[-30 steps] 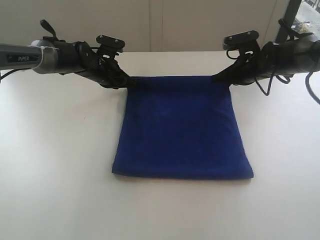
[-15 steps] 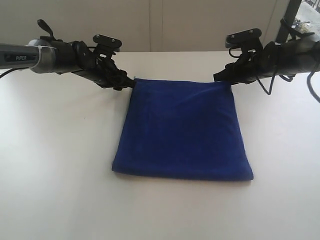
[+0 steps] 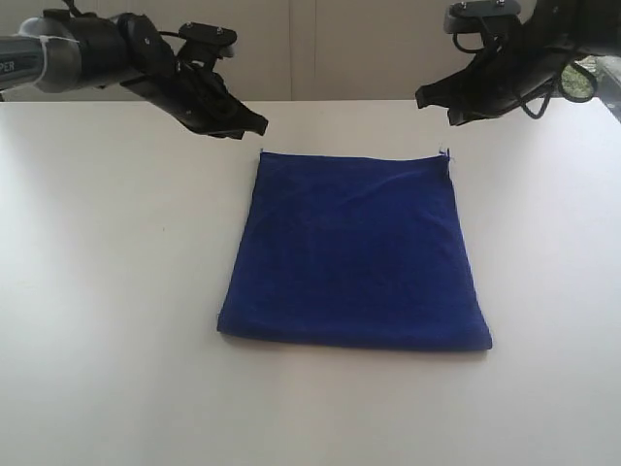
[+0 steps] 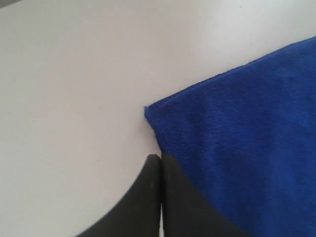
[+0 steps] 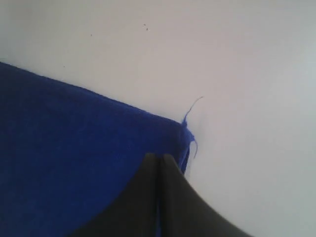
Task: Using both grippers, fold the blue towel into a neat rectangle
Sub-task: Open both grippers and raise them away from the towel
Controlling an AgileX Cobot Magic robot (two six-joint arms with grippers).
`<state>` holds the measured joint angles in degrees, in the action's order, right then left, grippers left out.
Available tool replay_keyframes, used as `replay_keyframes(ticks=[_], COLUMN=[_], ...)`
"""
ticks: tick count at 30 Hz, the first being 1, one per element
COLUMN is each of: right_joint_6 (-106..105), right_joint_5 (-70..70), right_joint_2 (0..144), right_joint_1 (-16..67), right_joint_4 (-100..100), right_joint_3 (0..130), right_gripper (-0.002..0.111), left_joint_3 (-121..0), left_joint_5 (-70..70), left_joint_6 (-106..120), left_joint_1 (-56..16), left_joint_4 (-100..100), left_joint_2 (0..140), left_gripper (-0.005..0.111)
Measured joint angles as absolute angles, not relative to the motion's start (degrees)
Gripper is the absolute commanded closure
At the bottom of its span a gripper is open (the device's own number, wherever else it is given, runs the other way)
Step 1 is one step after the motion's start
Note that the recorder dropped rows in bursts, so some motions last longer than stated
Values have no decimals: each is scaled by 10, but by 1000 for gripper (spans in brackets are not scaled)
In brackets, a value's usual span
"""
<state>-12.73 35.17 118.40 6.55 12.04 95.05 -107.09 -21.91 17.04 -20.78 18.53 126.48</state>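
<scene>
Both black, narrow-fingered arm ends had come off the cloth. The left gripper (image 3: 254,126) and the right gripper (image 3: 435,105) hung raised above the table, just beyond the far edge of the deep royal-blue terry towel (image 3: 354,252), and neither touched it. Half a second before, the 2 had been down at the towel's 2 far corners. Those corners now lay released on the plain white table (image 3: 107,291).

In the wrist views the left fingers (image 4: 143,197) were pressed flat together with nothing between them, and so were the right fingers (image 5: 143,197). Each pair hovered over its own far corner.

The towel rested flat in the middle of the table, doubled over. A soft rounded fold ran along its near edge and its far edge was straight. 2 loose blue threads (image 5: 190,111) stuck out at the corner below the right gripper. No white label showed.

By my judgement this fold was finished and set down, with the layers looking well matched at the far corners. The shape read as close to square, so 1 more fold might have been wanted for a neat rectangle. Otherwise the job was near its end.
</scene>
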Motion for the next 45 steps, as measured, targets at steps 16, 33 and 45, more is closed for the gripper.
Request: replay_keyframes(ticks=[16, 33, 45], right_joint_6=[-116, -116, -116], right_joint_5=[395, 377, 367], right_joint_2=[1237, 1254, 1266], right_joint_1=[66, 66, 66], right_joint_4=[156, 162, 162], right_joint_3=[958, 958, 958], right_gripper=[108, 108, 108], left_joint_3=[-1221, -1226, -1231], left_joint_5=[-382, -391, -406], left_joint_6=[292, 353, 268], left_joint_1=[-142, -144, -131], left_joint_4=[473, 523, 476], left_joint_2=[1394, 1462, 1460], left_gripper=[106, 107, 107])
